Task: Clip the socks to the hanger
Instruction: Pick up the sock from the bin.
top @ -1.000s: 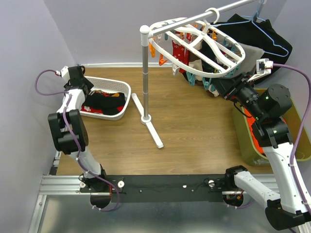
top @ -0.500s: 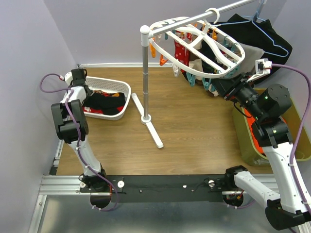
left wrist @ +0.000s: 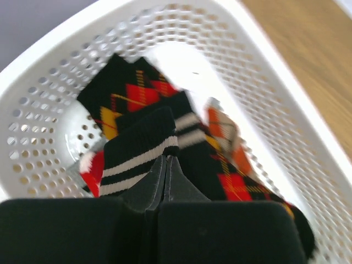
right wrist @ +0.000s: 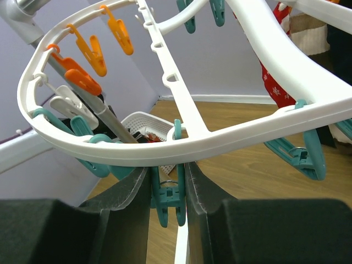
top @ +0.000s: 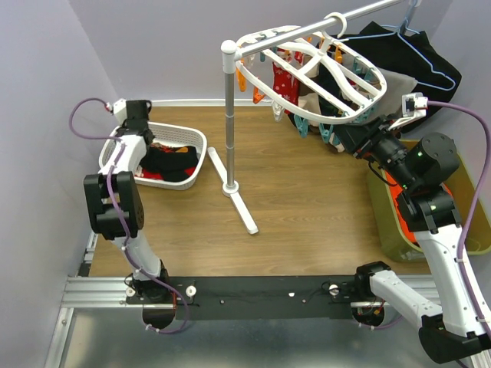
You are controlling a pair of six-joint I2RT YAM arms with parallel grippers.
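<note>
Left hand [left wrist: 166,165]: fingers pressed together, tips at the cuff of the striped sock [left wrist: 144,148]; whether cloth is pinched cannot be told
Striped sock: directly ahead of the left fingertips, on top of the other socks [left wrist: 234,181] in the basket [left wrist: 264,82]; long axis runs away from the tips
Right hand [right wrist: 168,181]: narrow, clamped on a teal clip [right wrist: 168,203] just below the rim of the hanger [right wrist: 264,49]
Hanger: directly above the right hand, well apart from the left hand across the desk [top: 307,199]
Nearer arm: left for the socks, right for the clip
Coming move, judged: left fingers open again, the arm staying down at the socks in the basket
</note>
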